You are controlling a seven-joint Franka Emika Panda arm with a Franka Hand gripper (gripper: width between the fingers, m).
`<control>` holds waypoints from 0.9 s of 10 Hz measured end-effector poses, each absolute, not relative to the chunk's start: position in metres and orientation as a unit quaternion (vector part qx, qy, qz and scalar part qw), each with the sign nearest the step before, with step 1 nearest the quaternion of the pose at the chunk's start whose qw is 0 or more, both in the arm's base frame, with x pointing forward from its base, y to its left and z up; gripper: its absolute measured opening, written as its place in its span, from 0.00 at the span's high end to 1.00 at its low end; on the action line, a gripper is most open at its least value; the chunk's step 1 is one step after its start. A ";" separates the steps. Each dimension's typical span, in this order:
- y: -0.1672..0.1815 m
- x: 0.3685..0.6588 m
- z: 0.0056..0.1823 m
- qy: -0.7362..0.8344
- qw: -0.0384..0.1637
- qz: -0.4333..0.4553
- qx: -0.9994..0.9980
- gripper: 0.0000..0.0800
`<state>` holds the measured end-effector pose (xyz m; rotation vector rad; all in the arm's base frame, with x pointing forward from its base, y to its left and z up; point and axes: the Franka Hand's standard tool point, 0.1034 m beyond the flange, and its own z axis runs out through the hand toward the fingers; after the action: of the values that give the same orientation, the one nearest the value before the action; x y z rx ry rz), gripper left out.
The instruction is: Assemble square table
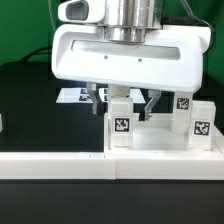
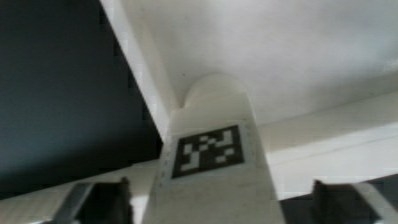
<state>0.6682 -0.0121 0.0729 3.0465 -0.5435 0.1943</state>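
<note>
Black worktop (image 1: 20, 100) under white parts | square table top (image 1: 160, 135) flat at front edge against long white rail (image 1: 60, 165) | tagged leg (image 2: 217, 150) between jaws of gripper (image 1: 122, 100), grip unclear | open room toward exterior view's left

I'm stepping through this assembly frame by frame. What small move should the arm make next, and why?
Probably finish closing and then screw the leg in. The gripper straddles a tagged leg, with a finger on either side and a gap showing, so the leg does not look clamped yet.
</note>
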 end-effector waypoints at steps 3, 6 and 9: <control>-0.012 0.668 0.073 -0.285 0.012 0.064 0.956 0.64; -0.006 0.666 0.073 -0.455 0.001 0.060 0.888 0.64; 0.000 0.667 0.073 -0.674 -0.046 0.038 0.736 0.64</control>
<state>0.6666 -0.0004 0.0729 2.3846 -2.1815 0.1238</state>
